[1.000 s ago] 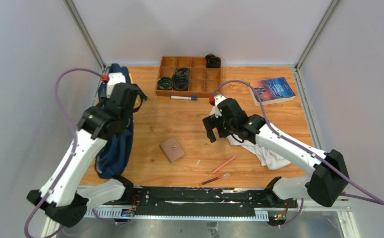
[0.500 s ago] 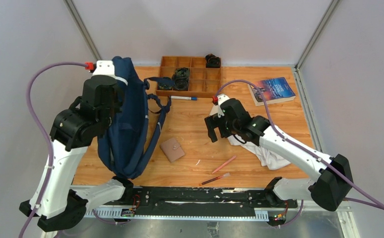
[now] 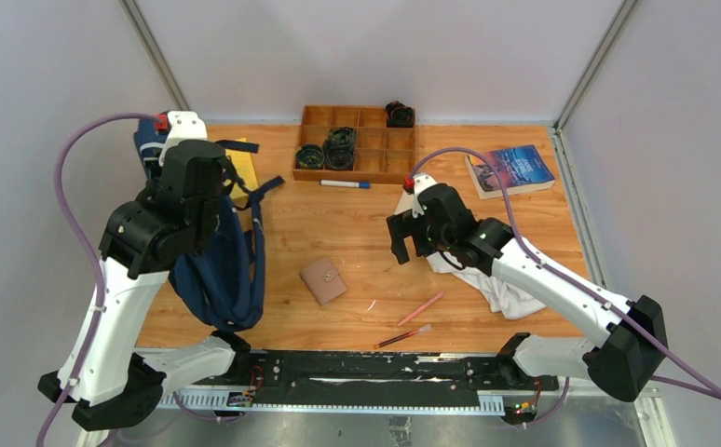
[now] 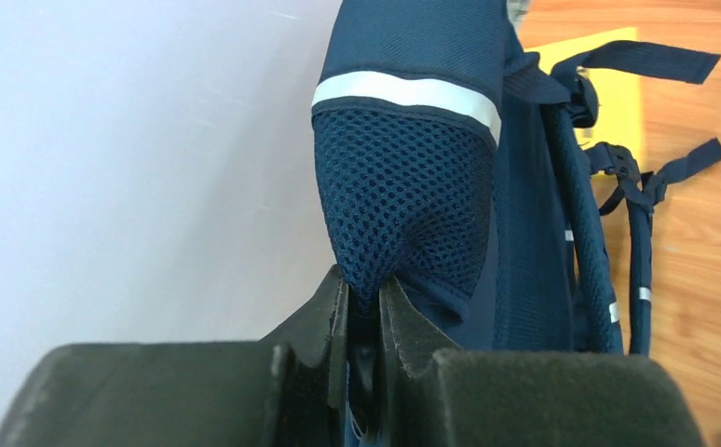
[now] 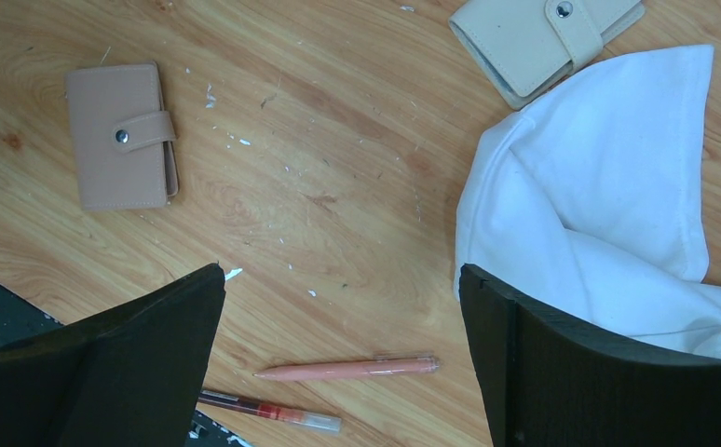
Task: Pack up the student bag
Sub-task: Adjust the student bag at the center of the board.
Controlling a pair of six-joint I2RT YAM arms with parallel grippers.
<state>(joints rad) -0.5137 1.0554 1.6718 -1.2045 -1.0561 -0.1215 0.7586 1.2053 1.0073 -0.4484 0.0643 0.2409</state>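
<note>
The wooden surface (image 3: 357,242) is carrying everything here, and the student bag (image 3: 210,279) is taking up its left side, hanging from the left claw (image 4: 363,296) up at the far-left corner and trailing down toward the near edge. That claw is pinching almost closed on a fold of the bag's dark mesh, just below a light grey stripe.

The worry is sitting right there. The hold is taking in only a thin bunch of soft netting, so the weight of the whole bag could be dragging the fabric out of the jaws, and the bag would be dropping in a heap with its mouth folded over. Its straps (two are hanging loose on the right side) could also be snagging the yellow flat thing (image 4: 618,98) lying beneath them, or the wooden tray (image 3: 357,144) at the far edge.

The bag is looking limp, its navy cloth sagging in long folds. Whether its opening is unzipped I cannot tell.

The right claw (image 5: 340,279) is hovering spread wide and holding nothing above the middle of the surface, with the white garment (image 5: 608,205) crumpled just to its right. Smaller things are lying around it: a blue book (image 3: 513,169) at far right, a tan wallet (image 5: 119,135), a cream wallet (image 5: 543,37) just beside the garment, and a pink pen (image 5: 347,369) and a red pen (image 5: 268,410) toward the near edge
</note>
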